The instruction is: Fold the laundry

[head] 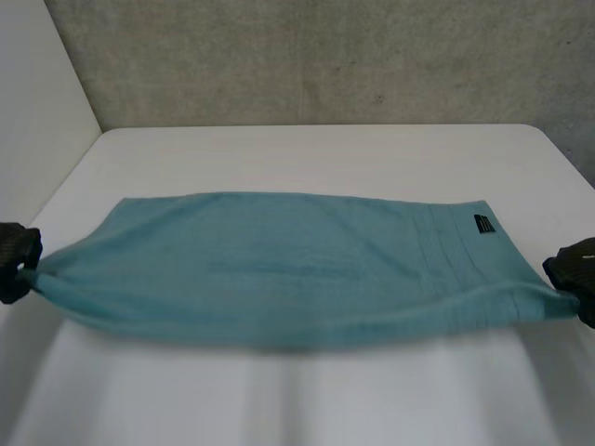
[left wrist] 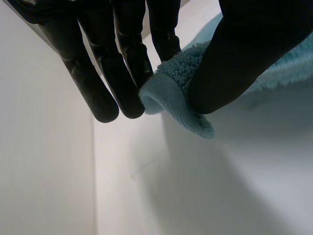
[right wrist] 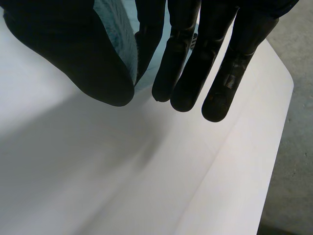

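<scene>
Teal towel hangs stretched between my hands above the white surface. My left hand pinches one corner, my right hand the other. I must hold both corners level, so the fold lands straight.

The towel is a plain teal, a pale blue-green all over with no print. Toward the desk's right edge it has a few woven bands in the same teal, and beside them sits a small black label. My left hand and my right hand are both glossy black. The desk is white. The wall beyond its far edge is mottled grey with darker specks, and the side wall off its left edge is plain white.
</scene>
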Controlling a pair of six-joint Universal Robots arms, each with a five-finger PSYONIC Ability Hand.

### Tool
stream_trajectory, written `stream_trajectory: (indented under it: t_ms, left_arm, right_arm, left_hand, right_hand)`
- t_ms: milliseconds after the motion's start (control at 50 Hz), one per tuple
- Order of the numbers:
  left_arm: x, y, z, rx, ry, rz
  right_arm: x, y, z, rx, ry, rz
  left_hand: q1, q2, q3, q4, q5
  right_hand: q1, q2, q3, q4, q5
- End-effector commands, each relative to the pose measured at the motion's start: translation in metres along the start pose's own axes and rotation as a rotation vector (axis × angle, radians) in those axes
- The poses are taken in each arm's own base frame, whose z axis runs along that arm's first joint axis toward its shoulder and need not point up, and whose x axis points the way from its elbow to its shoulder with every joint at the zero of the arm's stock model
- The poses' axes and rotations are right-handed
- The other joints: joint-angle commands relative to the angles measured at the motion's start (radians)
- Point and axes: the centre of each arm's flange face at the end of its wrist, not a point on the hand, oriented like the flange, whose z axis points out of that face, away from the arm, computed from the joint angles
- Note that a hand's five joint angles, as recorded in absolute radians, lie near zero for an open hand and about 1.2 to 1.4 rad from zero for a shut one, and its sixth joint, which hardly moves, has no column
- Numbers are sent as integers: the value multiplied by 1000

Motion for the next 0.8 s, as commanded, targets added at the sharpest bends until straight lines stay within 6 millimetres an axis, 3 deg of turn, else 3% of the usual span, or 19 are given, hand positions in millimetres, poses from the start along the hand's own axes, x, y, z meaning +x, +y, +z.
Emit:
stream_trajectory:
  t_ms: [20, 140, 240, 380, 480, 620, 800]
  left_arm:
    - [9, 1, -5, -15, 84, -32]
    - [8, 6, 17, -8, 105, -33]
    - [19, -9, 53, 81, 140, 20]
    - [12, -25, 102, 131, 24, -11]
    - [19, -43, 137, 191, -1, -23]
    - [23, -50, 177, 260, -37, -1]
    - [34, -50, 201, 302, -47, 13]
  right_arm:
    - [2, -6, -4, 28, 21, -30]
    - [15, -7, 33, 83, 94, 20]
    - [26, -9, 63, 117, 117, 110]
    - [29, -27, 110, 168, 143, 189]
    - [34, -40, 132, 198, 199, 205]
    - [42, -54, 163, 272, 278, 233]
    - [30, -57, 203, 269, 319, 220]
  left_hand:
    - [289, 210, 223, 202, 270]
    - [289, 210, 223, 202, 270]
    - [289, 210, 223, 202, 270]
    - [289, 210, 223, 202, 270]
    - [289, 210, 223, 202, 270]
    - [289, 210, 223, 202, 270]
    - [289, 210, 223, 202, 270]
  right_hand:
    - [422, 212, 207, 203, 221]
    - [422, 212, 207, 203, 221]
    - [422, 212, 207, 203, 221]
    - [422, 212, 207, 203, 221]
    - [422, 212, 207, 203, 221]
    - [422, 212, 207, 203, 221]
    - [422, 212, 207, 203, 221]
